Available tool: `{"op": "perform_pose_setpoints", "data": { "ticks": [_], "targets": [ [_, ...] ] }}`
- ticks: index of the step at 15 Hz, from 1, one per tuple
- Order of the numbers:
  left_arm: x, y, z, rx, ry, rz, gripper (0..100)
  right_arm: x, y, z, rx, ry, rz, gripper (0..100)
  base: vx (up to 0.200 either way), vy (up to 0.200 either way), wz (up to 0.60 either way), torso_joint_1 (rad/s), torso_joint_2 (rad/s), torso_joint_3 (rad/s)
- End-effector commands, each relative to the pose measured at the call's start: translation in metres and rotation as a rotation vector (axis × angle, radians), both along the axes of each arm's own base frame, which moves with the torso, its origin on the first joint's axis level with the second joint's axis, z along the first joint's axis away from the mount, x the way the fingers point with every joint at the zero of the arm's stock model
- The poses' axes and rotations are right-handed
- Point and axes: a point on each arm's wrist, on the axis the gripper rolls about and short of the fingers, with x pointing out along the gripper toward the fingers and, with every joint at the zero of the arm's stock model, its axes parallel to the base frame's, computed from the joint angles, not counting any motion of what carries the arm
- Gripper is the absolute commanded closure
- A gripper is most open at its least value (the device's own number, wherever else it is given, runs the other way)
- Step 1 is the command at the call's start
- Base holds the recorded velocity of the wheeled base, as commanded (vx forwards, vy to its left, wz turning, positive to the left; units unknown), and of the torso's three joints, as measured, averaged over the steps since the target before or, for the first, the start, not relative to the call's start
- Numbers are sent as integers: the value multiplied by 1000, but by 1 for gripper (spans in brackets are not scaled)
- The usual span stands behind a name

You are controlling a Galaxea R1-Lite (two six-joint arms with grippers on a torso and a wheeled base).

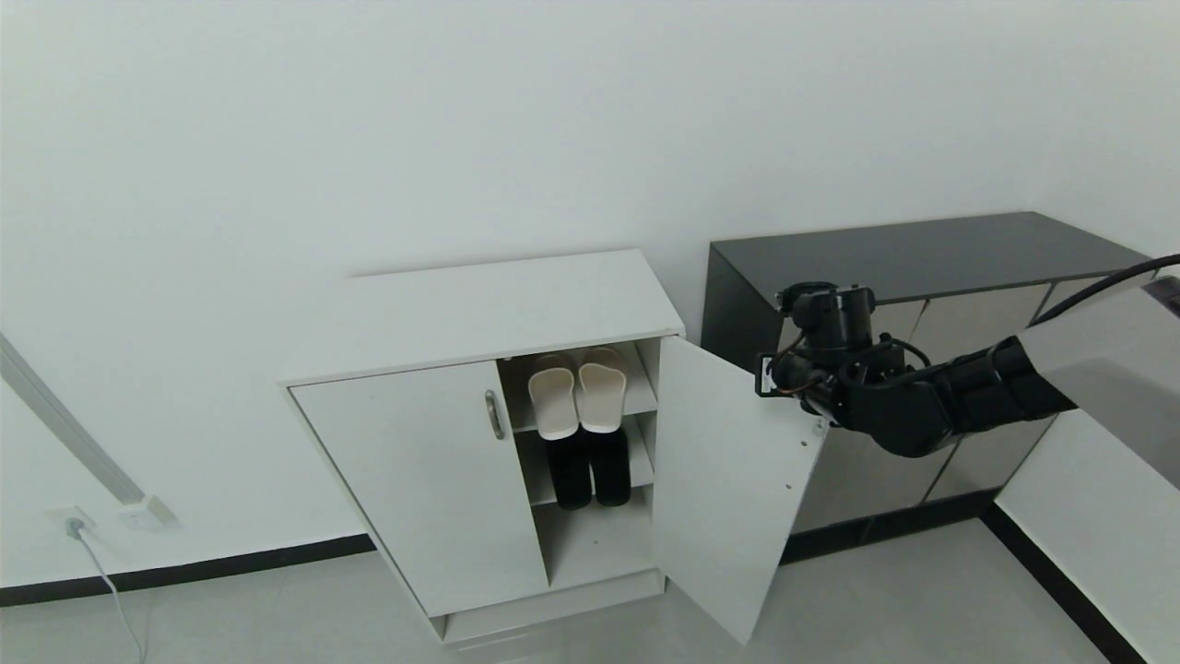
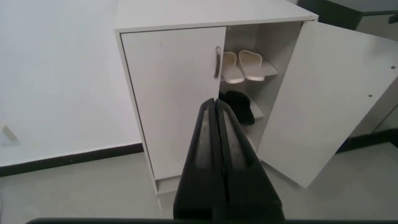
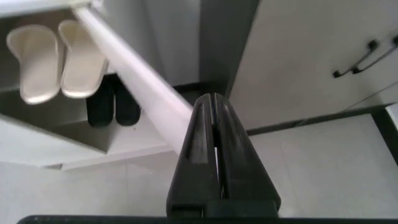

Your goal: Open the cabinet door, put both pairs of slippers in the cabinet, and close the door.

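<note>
The cabinet (image 1: 479, 314) at centre frame is plain white, its door (image 1: 728, 480) the same; the handle (image 1: 495, 414) is grey metal; the upper slippers (image 1: 576, 397) are cream, the lower slippers (image 1: 590, 470) black; the sideboard (image 1: 922, 244) at right has a dark grey top and shiny light grey fronts; the wall (image 1: 369, 120) is white, the floor (image 1: 903, 599) pale grey, the skirting (image 1: 184, 572) black; the left gripper (image 2: 214, 102) and right gripper (image 3: 214, 99) are black.

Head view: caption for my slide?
White slippers above black slippers in the cabinet; right gripper by the open door.

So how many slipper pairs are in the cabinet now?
2: white pair on the top shelf, black pair on the shelf below. The closed door could hide more.
</note>
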Motion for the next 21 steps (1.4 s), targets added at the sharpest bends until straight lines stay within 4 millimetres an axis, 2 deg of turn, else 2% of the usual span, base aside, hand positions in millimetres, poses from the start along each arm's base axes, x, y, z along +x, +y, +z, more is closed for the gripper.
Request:
{"op": "perform_pose_setpoints", "data": {
  "ticks": [1,7,12,17,19,21],
  "targets": [
    [0,0,0,0,1,1,100,5,0,-15,-13,30,-5,100,0,0,0,0,0,0],
    [0,0,0,0,1,1,100,7,1,-27,-23,54,-7,100,0,0,0,0,0,0],
    [0,0,0,0,1,1,100,5,3,-28,-28,59,0,100,0,0,0,0,0,0],
    [0,0,0,0,1,1,100,-13,17,-24,-31,65,46,100,0,0,0,0,0,0],
    [0,0,0,0,1,1,100,-31,29,-18,-15,66,86,100,0,0,0,0,0,0],
    [0,0,0,0,1,1,100,-40,37,-17,-15,69,110,100,0,0,0,0,0,0]
  ]
}}
